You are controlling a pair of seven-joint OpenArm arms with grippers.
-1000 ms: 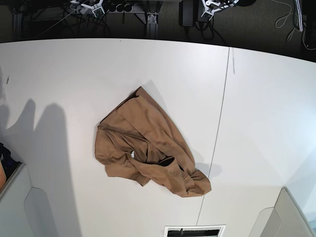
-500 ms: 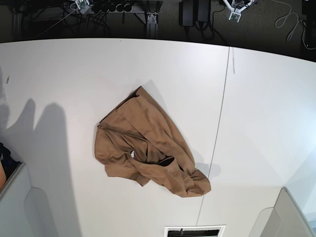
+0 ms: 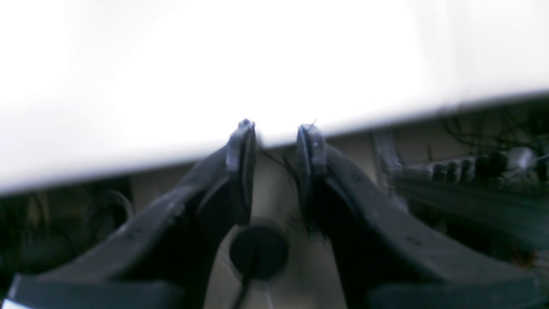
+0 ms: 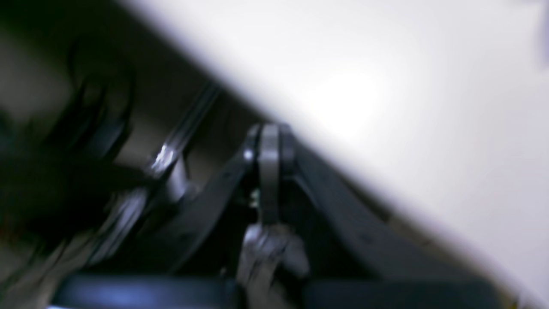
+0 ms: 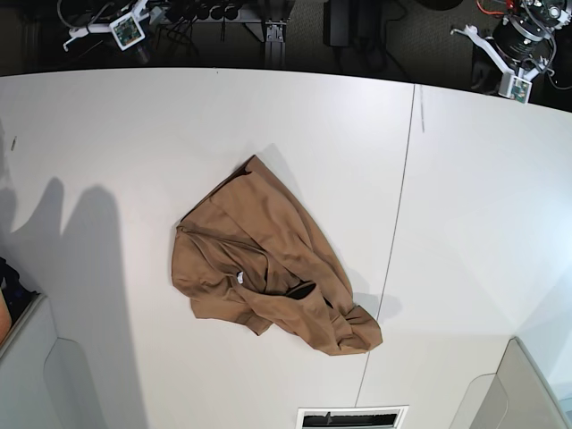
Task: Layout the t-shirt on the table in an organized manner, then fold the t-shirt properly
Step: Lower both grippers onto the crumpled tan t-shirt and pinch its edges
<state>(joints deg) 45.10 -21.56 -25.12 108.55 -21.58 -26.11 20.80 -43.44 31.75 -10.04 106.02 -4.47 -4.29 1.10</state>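
From the base view I see the t-shirt [image 5: 268, 268] lying crumpled in a loose heap on the table [image 5: 474, 223], a little left of the thin dark seam [image 5: 402, 192] that runs between the tabletop panels. It is bunched and creased rather than spread flat; one pointed corner reaches up toward the far edge, a wadded lump sits at its lower right close to the seam, and a small white label [image 5: 241, 280] shows near the folds at its middle. Nothing touches the shirt. My left gripper [image 3: 276, 135] is at the far edge of the table on the base view's right, well apart from the garment; in its wrist camera the two dark fingers [image 3: 241, 171] stand apart with a clear gap between them, empty, and the tips line up with the table edge, the blurred white top beyond them and cables below. My right gripper [image 4: 269, 141] is at the far edge on the base view's left, also well away from the shirt; its wrist picture is smeared, yet the fingers read as pressed together with nothing between them, the white tabletop filling the upper right of that view. A vent-like slot [image 5: 351, 417] sits at the near edge.
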